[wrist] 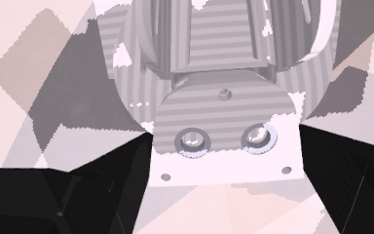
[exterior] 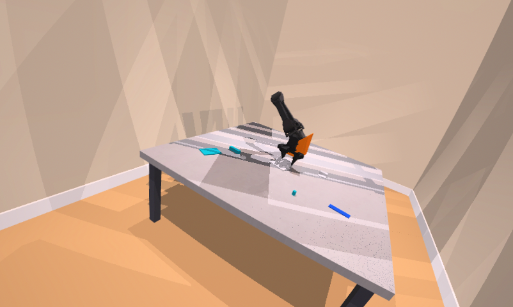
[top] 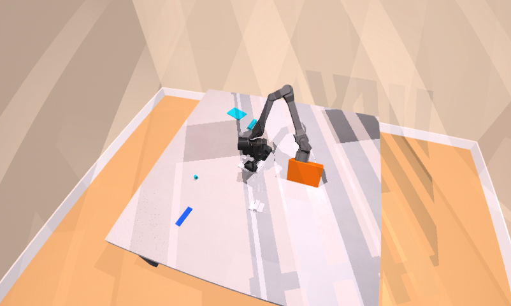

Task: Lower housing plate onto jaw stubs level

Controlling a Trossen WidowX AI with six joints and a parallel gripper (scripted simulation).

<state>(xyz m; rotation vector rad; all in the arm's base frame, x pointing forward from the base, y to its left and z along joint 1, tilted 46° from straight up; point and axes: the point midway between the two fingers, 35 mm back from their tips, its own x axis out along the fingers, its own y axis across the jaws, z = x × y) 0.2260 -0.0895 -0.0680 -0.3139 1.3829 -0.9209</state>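
Above the pale tabletop (top: 213,242) (exterior: 228,190), 2 wide-set jaws (top: 256,164) (exterior: 288,159) (wrist: 226,161) pinching the white housing plate (wrist: 228,168).

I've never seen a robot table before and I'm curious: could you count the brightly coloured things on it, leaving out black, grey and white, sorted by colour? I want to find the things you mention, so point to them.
Cyan: 3 (a flat square piece (top: 236,113) (exterior: 210,151), a bar (top: 251,124) (exterior: 235,149), a small peg (top: 195,176) (exterior: 293,192))
Blue: 1 (a long strip (top: 183,216) (exterior: 339,211))
Orange: 1 (an upright block (top: 304,173) (exterior: 305,145))
Total: 5

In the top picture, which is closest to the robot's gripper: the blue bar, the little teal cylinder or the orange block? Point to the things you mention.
1. Orange block (top: 304,174) (exterior: 304,145), right of the gripper (top: 259,163) (exterior: 288,158) (wrist: 227,168)
2. Teal cylinder (top: 195,176) (exterior: 293,193), left
3. Blue bar (top: 183,216) (exterior: 339,211), lower left
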